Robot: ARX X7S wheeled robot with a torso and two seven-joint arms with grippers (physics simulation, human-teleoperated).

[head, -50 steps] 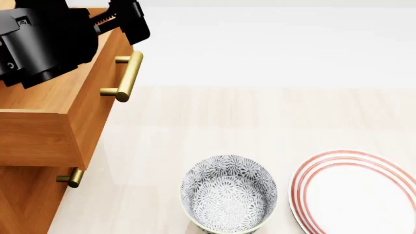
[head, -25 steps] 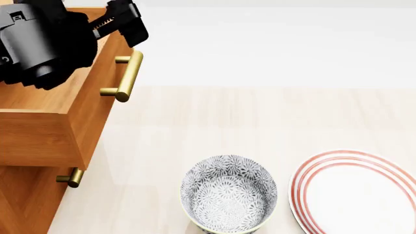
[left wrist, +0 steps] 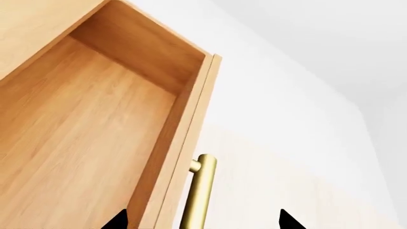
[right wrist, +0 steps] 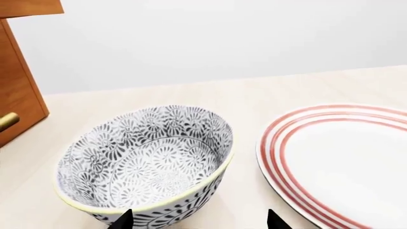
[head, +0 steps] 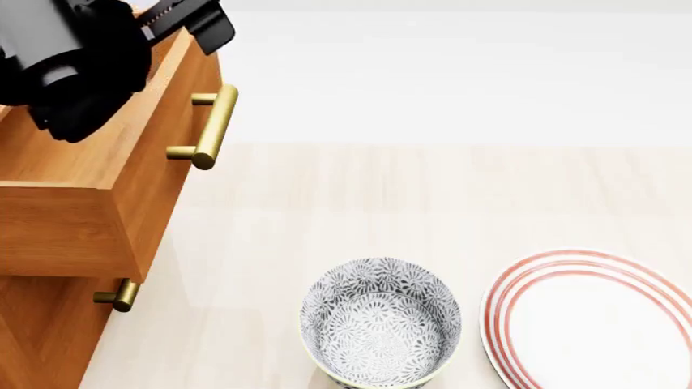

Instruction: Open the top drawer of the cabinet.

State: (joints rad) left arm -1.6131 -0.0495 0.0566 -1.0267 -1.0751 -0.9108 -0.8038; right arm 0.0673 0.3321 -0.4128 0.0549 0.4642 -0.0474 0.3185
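Top drawer (head: 141,174) is pulled out, sticking forward past the cabinet (head: 44,340) front at the head view's left edge. Left wrist view looks into the drawer's bare wooden inside. Brass bar handle (head: 211,127) on the drawer front, nothing touching it. A lower drawer's handle (head: 119,295) shows below, that drawer flush with the cabinet.

Left tool (head: 184,20) sits above the drawer's far corner, up and clear of the handle. Wrist view shows its two fingertips (left wrist: 117,221) spread wide apart, handle between them in the frame but well beyond them; holding nothing.

Right tool (right wrist: 197,222): only seen in its wrist view, tips apart, empty, hovering just off the patterned bowl (head: 381,322).

Bowl stands upright on the light worktop (head: 433,203), right of the cabinet. Red-ringed plate (head: 592,320) just beside the bowl, not touching.
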